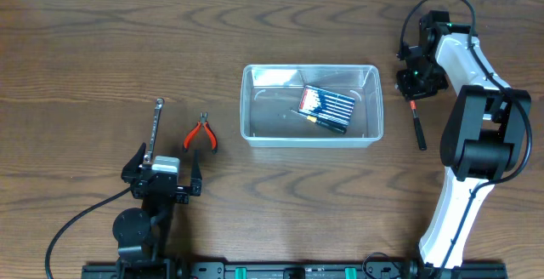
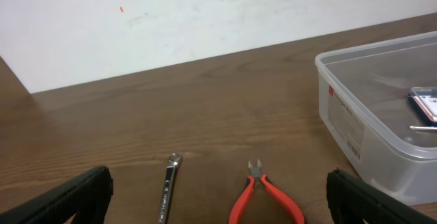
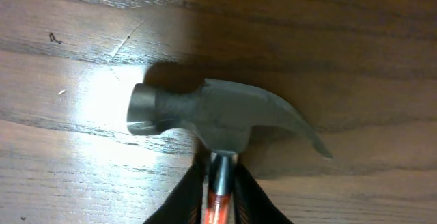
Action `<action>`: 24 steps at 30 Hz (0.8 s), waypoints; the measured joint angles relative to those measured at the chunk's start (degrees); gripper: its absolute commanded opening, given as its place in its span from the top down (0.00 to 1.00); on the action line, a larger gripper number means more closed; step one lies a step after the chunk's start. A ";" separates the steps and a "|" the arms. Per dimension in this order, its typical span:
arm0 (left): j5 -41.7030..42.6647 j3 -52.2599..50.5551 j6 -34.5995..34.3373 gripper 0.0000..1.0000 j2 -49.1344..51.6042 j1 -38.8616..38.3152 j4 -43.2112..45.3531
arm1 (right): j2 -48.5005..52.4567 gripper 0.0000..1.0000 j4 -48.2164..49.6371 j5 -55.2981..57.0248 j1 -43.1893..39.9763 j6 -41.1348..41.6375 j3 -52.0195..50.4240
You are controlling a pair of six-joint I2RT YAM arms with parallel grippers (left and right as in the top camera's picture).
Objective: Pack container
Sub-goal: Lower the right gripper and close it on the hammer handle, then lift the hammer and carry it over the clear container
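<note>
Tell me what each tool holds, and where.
The right tool pinches the hammer by its handle, just below the head. The left tool is open and holds nothing.

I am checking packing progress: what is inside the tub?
A flat blue pack and a thin dark tool lie in the tub. Anything under the pack is covered.
</note>
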 measured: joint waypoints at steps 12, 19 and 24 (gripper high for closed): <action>0.02 0.00 0.00 0.02 0.00 0.00 0.00 | 0.00 0.99 -0.07 0.11 0.00 0.00 0.00; 0.02 0.00 0.00 0.02 0.00 0.00 0.00 | 0.09 0.99 -2.23 0.13 0.00 -0.02 0.74; 0.00 0.00 0.00 0.02 0.00 0.00 0.00 | 0.42 0.99 -6.80 0.13 0.00 0.00 4.85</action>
